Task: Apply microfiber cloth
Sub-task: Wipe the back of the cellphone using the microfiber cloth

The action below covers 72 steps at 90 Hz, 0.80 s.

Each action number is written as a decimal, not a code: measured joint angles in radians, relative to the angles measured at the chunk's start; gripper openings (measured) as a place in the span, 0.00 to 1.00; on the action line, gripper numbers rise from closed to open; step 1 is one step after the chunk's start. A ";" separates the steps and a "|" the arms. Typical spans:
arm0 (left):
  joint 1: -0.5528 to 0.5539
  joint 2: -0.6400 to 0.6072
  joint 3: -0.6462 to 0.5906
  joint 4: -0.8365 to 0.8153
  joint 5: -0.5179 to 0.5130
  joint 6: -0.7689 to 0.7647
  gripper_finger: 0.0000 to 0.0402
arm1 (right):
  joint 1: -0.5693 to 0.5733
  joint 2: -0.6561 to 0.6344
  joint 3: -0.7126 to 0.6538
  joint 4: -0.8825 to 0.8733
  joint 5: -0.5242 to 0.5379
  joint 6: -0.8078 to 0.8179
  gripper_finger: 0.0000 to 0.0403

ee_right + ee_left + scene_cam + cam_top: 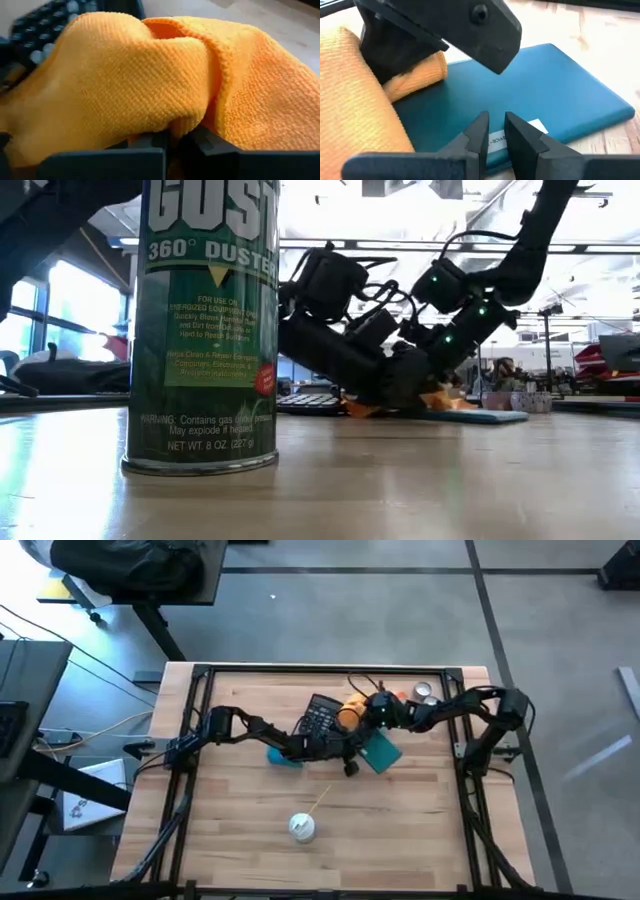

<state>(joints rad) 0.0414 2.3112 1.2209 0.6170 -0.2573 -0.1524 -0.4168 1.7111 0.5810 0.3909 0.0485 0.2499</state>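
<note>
The orange microfiber cloth [349, 713] lies bunched at the black calculator's [321, 717] right end, and its folds fill the right wrist view [125, 75]. My right gripper [362, 711] is shut on the cloth. My left gripper [351, 767], fingers nearly together [496, 129], stands over the near edge of a flat blue box [540, 90] beside the cloth. That box lies flat on the table [381, 752]. In the left wrist view, the right gripper's dark body [440, 30] sits on the cloth [350, 95]. My right gripper pinches a bunched fold of the cloth [187, 122] between its two fingers, several layers thick. It slants down from the table's right side. The rest of the cloth spreads ahead of the fingers, over the calculator's edge [40, 30] and the blue box. My left gripper's shut fingertips [480, 131] hover at the box's white label [536, 126]; I cannot tell whether they touch it.
A green duster can [302, 827] stands upright near the table's front, large in the low view [205, 330]. Small round items [425, 692] sit at the far right. A teal object [283, 757] lies under my left arm. Bare wood lies to the front left and right.
</note>
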 joint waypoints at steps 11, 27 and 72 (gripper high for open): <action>0.003 0.000 0.000 0.001 0.023 0.000 0.12 | 0.041 0.002 -0.002 0.042 -0.172 -0.047 0.00; 0.003 0.001 -0.001 0.013 0.026 0.000 0.12 | 0.065 0.002 -0.003 0.053 -0.212 -0.075 0.00; 0.003 0.003 -0.002 0.016 0.036 -0.001 0.12 | 0.037 0.000 -0.001 -0.012 0.055 0.075 0.00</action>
<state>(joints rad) 0.0445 2.3142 1.2190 0.6329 -0.2214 -0.1529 -0.3794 1.7115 0.5804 0.3786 0.1033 0.3244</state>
